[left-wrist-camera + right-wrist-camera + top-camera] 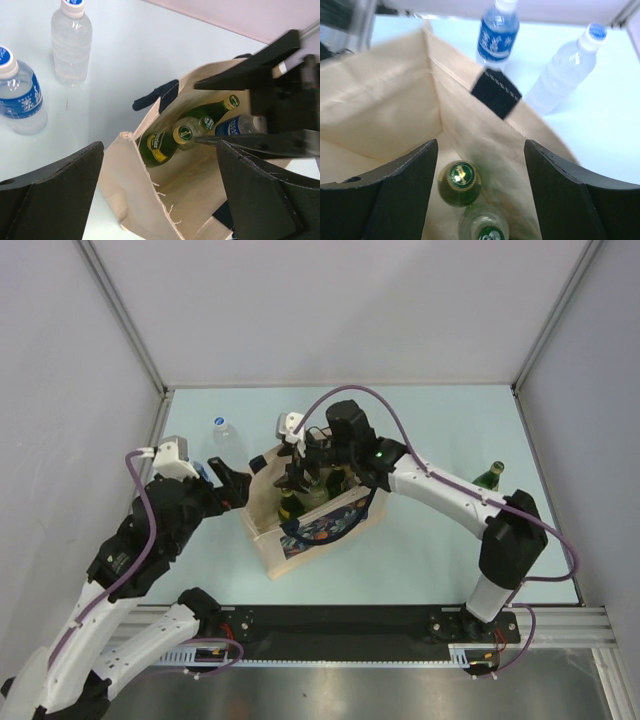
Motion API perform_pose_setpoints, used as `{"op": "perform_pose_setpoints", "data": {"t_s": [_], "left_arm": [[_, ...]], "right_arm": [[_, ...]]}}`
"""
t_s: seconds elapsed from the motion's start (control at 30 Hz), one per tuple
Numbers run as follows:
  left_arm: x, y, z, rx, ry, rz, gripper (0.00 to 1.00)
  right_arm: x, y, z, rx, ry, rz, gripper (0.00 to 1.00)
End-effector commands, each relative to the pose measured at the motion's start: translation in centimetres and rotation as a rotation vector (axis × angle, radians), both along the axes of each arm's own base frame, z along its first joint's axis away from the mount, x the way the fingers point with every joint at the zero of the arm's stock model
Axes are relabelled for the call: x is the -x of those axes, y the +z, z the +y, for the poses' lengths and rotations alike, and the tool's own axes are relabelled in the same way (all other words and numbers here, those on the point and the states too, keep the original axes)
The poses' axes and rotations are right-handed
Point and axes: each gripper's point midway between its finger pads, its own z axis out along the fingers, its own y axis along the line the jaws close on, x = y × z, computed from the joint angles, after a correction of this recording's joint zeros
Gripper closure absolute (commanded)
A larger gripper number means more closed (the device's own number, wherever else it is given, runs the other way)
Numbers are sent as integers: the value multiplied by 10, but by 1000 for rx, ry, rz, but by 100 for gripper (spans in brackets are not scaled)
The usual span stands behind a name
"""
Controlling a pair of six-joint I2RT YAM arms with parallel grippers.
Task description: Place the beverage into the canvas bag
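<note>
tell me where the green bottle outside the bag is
Top view: the green bottle sits at the table's right side, just beyond the right arm, right of the canvas bag.

Bright, even light from above gives the pale desk (440,440) only faint shadows, while the right wrist view is soft, the canvas bag (380,105) blurred.

bag (272,540): beige canvas, navy handles, colour print on near side. Upright, mouth open, mid-counter, skewed. Inside: green bottles (159,145) with gold caps, leaning, plus a blue-label water bottle (235,125) right beside them.
</note>
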Motion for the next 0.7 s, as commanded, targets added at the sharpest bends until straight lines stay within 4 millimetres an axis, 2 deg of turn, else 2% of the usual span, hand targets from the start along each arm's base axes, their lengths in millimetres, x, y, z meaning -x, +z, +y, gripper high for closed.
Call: {"op": "perform_pose_setpoints", "data": {"t_s": [0.0, 0.1, 0.23, 0.3, 0.43, 0.47, 0.53, 0.57, 0.67], "left_arm": [[-13, 34, 1, -30, 6, -94, 0], [-20, 44, -1, -55, 8, -112, 0], [-28, 49, -3, -89, 5, -119, 0], [-32, 49, -4, -107, 5, -115, 0], [-39, 52, -7, -120, 2, -127, 0], [-40, 54, -6, -129, 1, -131, 0], [-45, 59, -7, -131, 3, -139, 0], [-46, 61, -7, -138, -1, -143, 0], [-54, 67, -12, -156, -19, -142, 0]], "right_arm": [[32, 76, -18, -89, 118, -23, 24], [48, 89, -27, -89, 176, 3, 23], [51, 108, -49, -91, 172, -32, 22], [50, 110, -61, -66, 147, -35, 22], [43, 134, -97, -70, 58, -90, 22], [34, 136, -111, -66, 14, -102, 21], [29, 138, -128, -55, -37, -101, 22], [27, 143, -144, -62, -77, -113, 21], [30, 150, -170, -79, -140, -131, 21]]}}
